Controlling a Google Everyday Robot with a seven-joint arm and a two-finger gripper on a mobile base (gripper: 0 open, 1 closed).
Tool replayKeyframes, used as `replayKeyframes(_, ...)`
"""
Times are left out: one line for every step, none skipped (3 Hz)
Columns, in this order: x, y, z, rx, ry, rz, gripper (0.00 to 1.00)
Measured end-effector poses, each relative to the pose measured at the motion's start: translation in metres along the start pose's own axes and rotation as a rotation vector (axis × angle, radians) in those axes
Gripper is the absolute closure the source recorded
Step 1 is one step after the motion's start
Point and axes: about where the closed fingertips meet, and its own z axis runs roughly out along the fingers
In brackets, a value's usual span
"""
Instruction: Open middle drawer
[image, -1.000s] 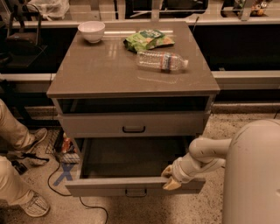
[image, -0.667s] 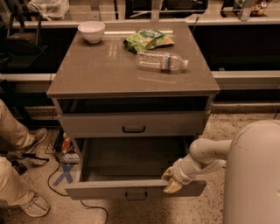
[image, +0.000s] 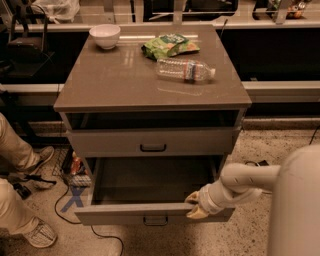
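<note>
On the cabinet (image: 125, 85) top, from the left, are one white bowl (image: 105, 35), one green snack bag (image: 170, 46) and one plastic bottle (image: 184, 69) lying on its side. Under the top, one upper drawer (image: 110, 142) sits closed. Beneath it the middle drawer (image: 130, 214) is pulled out, its grey inside showing. Toward the right end of that drawer's front, the gripper (image: 195, 206) has its two fingers pinched on the upper edge.

Middle drawer (image: 125, 215) pulled out beneath the counter's (image: 125, 85) front edge, gripper (image: 196, 205) at its front rim, toward the right corner
</note>
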Motion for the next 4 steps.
replayKeyframes(0.001,0.016,0.003,0.013,-0.034,0.019,1.00)
replayKeyframes(0.000,0.016,0.001,0.013,-0.034,0.019,1.00)
replayKeyframes(0.007,0.029,0.000,0.036,-0.074,0.035,0.85)
replayKeyframes(0.005,0.029,0.000,0.040,-0.079,0.036,0.61)
